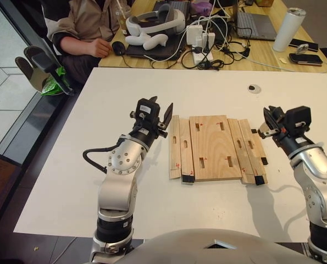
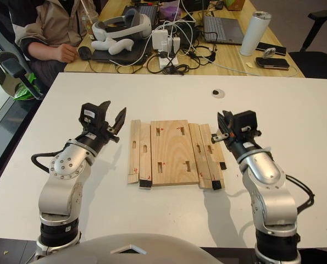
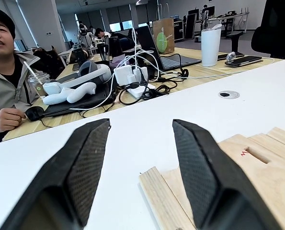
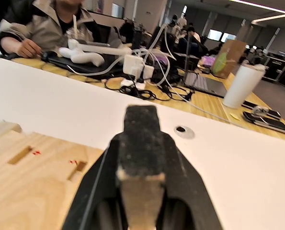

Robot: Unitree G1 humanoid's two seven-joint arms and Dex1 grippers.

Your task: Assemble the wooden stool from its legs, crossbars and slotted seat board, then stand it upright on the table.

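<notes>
The slotted seat board lies flat in the middle of the white table. Two wooden strips lie against its left side and two more against its right, some with black end caps. My left gripper hovers open just left of the left strips, nothing between its fingers. At the right edge of the parts, my right gripper is shut on a wooden leg with a black-capped tip, held just above the right strips.
A small round grommet sits in the table beyond the parts. Behind the table stands a wooden desk with a laptop, cables, a headset and a tumbler. A person sits at its left end.
</notes>
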